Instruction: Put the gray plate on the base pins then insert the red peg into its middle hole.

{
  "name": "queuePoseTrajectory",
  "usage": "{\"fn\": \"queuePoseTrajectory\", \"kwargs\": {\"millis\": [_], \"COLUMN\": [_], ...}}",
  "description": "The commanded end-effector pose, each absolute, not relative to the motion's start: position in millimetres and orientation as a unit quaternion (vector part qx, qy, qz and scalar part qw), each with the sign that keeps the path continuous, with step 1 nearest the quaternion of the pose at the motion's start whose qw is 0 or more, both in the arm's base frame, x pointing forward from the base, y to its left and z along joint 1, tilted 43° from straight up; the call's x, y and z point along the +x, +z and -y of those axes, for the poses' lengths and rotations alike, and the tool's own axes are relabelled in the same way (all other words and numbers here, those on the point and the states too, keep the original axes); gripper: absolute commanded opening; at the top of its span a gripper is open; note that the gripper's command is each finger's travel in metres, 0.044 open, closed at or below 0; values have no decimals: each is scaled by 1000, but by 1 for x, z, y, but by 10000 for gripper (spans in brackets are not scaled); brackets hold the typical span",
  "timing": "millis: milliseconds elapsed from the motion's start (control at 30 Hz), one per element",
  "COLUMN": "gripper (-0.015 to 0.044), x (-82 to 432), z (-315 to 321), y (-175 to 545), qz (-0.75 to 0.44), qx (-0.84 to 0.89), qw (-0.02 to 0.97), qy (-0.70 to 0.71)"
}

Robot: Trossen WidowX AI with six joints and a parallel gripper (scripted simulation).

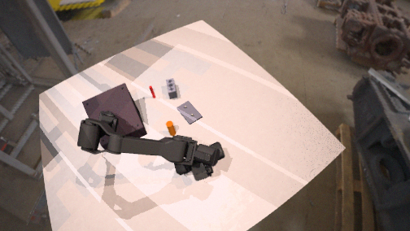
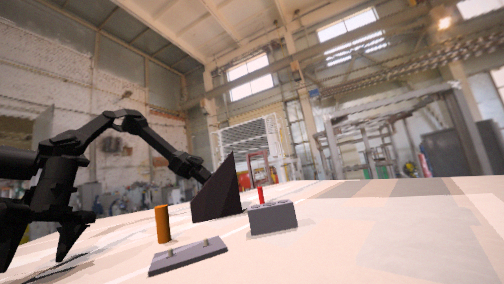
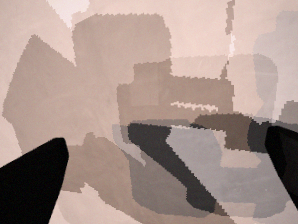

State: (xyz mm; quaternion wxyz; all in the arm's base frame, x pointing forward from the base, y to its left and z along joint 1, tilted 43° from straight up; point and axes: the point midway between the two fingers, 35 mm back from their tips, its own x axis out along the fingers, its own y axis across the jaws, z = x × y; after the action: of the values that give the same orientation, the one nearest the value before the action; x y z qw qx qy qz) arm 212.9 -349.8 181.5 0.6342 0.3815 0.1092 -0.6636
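The gray plate is a thick block with three holes in its top. It lies on the table, apart from the base. The thin gray base lies flat, with two short pins standing up from it and nothing on them. The red peg is on the table beside the plate, partly behind it in the exterior view. My gripper is open and empty, low over the table and away from plate, base and peg. The wrist view shows only the two fingertips, table and shadows.
An orange cylinder stands upright between the base and my arm. A large dark maroon wedge-shaped block stands near the arm's base, beyond the cylinder. The table's edge runs along the far side in the top view.
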Motion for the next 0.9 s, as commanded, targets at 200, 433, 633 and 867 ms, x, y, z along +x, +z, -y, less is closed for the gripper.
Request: {"fn": "queuePoseTrajectory", "kwargs": {"millis": [200,433,633,867], "gripper": [440,440,440,440], "x": [303,349,366,370], "z": [275,185,117,5], "y": [120,67,35,-10], "qz": [-400,-600,-688,-750], "qx": [204,-7,-164,-413], "qw": [716,718,676,515], "qy": [-535,-353,-207,44]}}
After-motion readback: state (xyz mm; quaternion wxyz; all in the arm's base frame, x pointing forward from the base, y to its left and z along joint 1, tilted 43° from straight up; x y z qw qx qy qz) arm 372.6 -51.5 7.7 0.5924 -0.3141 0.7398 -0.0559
